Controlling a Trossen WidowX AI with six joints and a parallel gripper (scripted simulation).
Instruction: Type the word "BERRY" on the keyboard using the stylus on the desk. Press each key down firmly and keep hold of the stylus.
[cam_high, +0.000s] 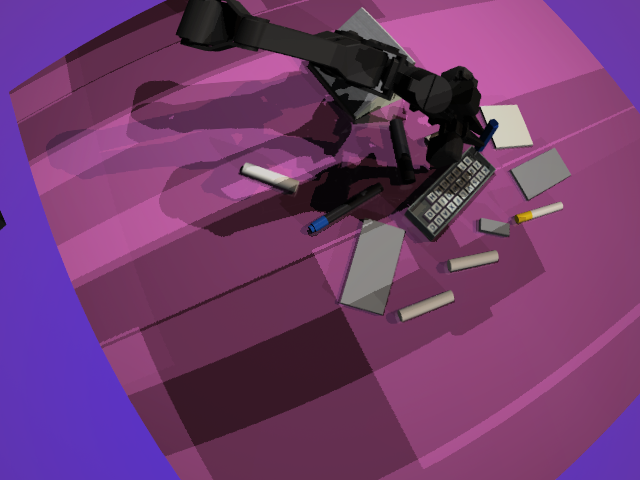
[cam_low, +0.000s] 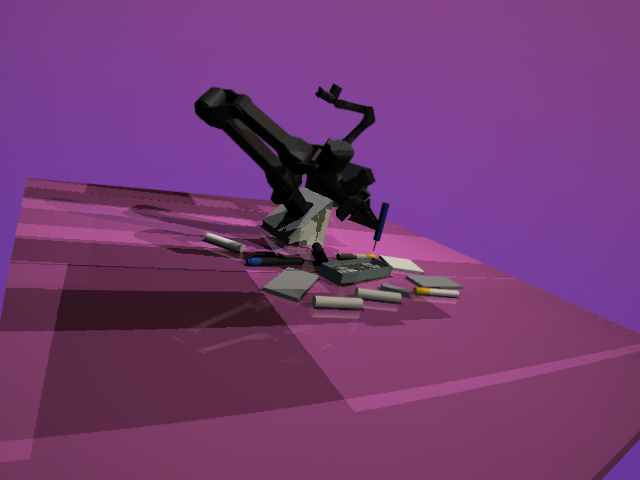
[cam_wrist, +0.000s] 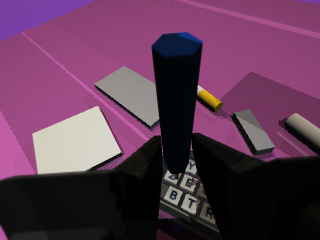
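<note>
The end effector (cam_wrist: 175, 165) is clamped on the blue stylus (cam_wrist: 176, 95), fingers pinching its lower shaft, and the stylus stands almost upright in the exterior view (cam_low: 381, 222). Its tip hangs over the far end of the keyboard (cam_high: 450, 192), clear of the keys as the exterior view shows it. Through the wrist camera, keys marked E, B and T sit right under the tip. A cream pad (cam_high: 506, 126) lies just beyond the keyboard, a grey plate (cam_high: 540, 173) next to it, and a yellow-capped marker (cam_high: 538, 211) rests further along the tabletop (cam_high: 258, 361). A blue-tipped pen (cam_high: 345, 208) lies on the keyboard's other side.
</note>
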